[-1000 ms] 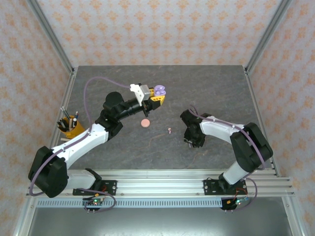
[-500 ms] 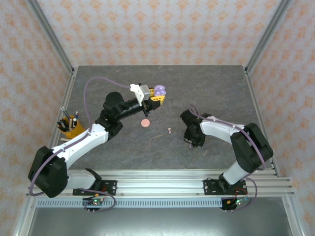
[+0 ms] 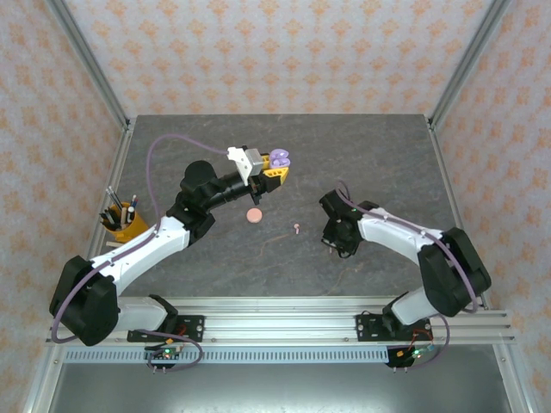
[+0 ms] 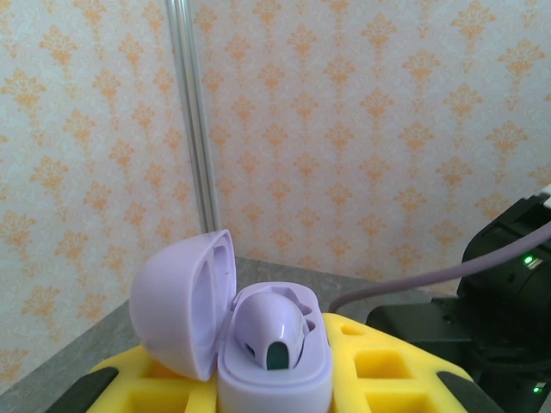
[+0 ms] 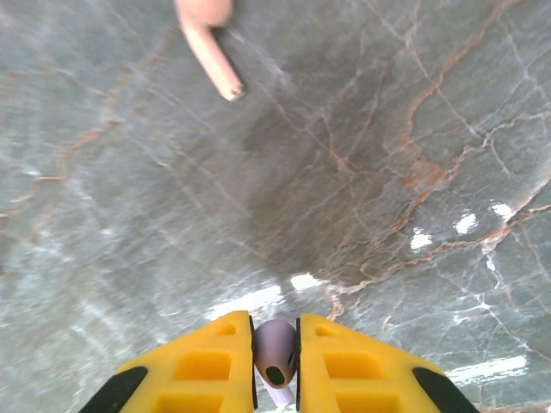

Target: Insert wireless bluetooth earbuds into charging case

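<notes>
My left gripper (image 3: pixel 277 169) is raised above the far middle of the table, shut on the base of an open lilac charging case (image 4: pixel 274 370). The case's lid (image 4: pixel 176 301) is swung up to the left, and one lilac earbud (image 4: pixel 269 325) sits inside. My right gripper (image 3: pixel 332 241) is low over the table at centre right, shut on a second lilac earbud (image 5: pixel 275 353) between its yellow fingers (image 5: pixel 207 366). A pale pink earbud (image 3: pixel 296 228) lies loose on the table to its left; in the right wrist view this pink earbud (image 5: pixel 207 34) is ahead of the fingers.
A round pink case (image 3: pixel 254 215) lies shut on the table below the left gripper. A yellow pen cup (image 3: pixel 122 220) stands at the left edge. The grey marble table (image 3: pixel 379 155) is framed by metal posts and patterned walls.
The right jaws have closed on the lilac earbud, and the right arm's elbow has swung slightly right. The left arm has held still with the case.
</notes>
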Available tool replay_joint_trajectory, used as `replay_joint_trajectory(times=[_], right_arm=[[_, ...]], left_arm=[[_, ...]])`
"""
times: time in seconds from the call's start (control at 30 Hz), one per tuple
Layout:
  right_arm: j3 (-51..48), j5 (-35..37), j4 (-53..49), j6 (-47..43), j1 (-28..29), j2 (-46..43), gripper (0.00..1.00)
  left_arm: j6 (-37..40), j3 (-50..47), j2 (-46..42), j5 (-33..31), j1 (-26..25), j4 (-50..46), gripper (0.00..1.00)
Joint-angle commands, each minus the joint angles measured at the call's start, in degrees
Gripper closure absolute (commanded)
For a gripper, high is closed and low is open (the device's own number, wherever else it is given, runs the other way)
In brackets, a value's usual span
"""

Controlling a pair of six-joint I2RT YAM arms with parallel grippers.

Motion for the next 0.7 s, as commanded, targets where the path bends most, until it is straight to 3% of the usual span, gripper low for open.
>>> replay_joint_trajectory(times=[0.0,0.3,0.67], right_arm=[[-0.4,1.6,1.2,-0.4,0.3,-4.0,0.84],[7.2,1.5,2.7,-5.5,-2.0,-12.2,0.84],[23.4,-3.5,7.8,-14.4,-7.1,-16.6,0.83]], left_arm=[[1.1,1.4,-0.7,-0.6,-0.5,0.5,1.00],[2.8,3.1,-1.7,-1.0,-0.4,-2.7,1.00],[4.4,5.6,-1.1,-1.8,-0.4,-4.8,1.00]])
